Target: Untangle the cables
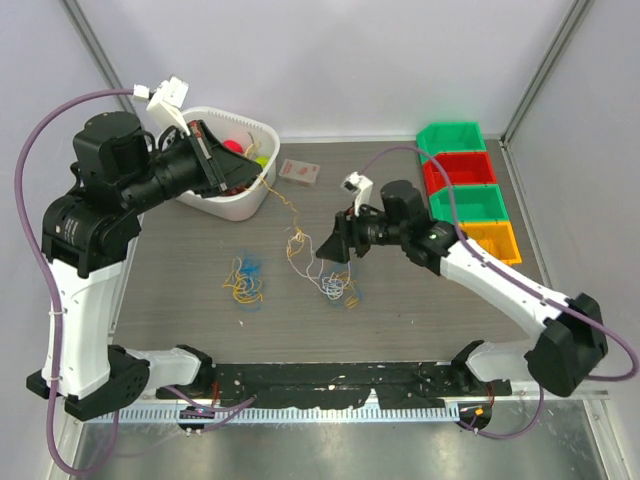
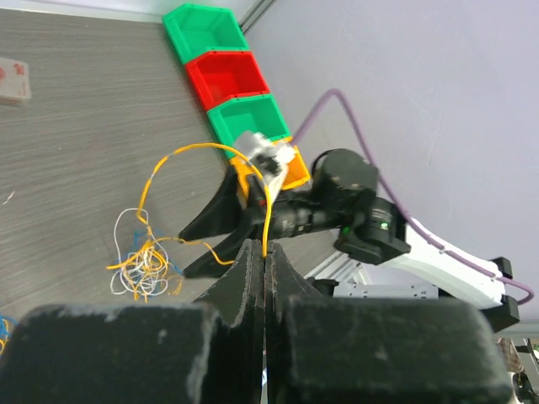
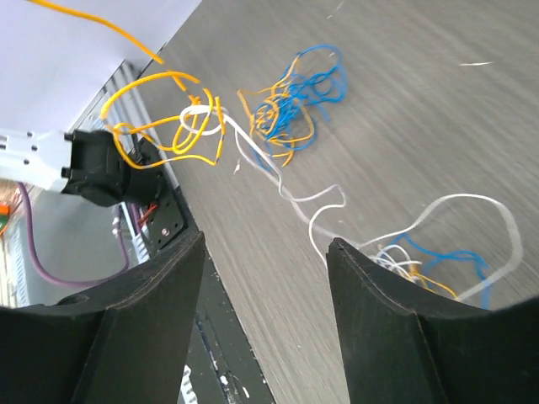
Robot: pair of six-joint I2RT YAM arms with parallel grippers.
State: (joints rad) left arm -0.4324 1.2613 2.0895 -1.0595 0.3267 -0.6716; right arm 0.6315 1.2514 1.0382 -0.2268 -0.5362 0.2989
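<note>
My left gripper (image 1: 250,180) hangs raised by the white basket, shut on a yellow cable (image 2: 268,210) that rises from between the closed jaws (image 2: 266,251). That cable (image 1: 290,225) droops down to a small tangle of white, yellow and blue cables (image 1: 335,285) on the table. A second tangle of blue and yellow cables (image 1: 245,280) lies to the left, apart from the first. My right gripper (image 1: 328,250) hovers open just above the first tangle (image 3: 421,261), with nothing between its fingers (image 3: 265,244). A white cable (image 3: 320,210) trails from that tangle toward the yellow loops (image 3: 160,126).
A white basket (image 1: 240,205) holding small coloured things stands at the back left. A small white and red card (image 1: 300,172) lies beside it. At the back right stands a row of green (image 1: 450,135), red (image 1: 458,170), green (image 1: 470,203) and orange (image 1: 490,240) bins.
</note>
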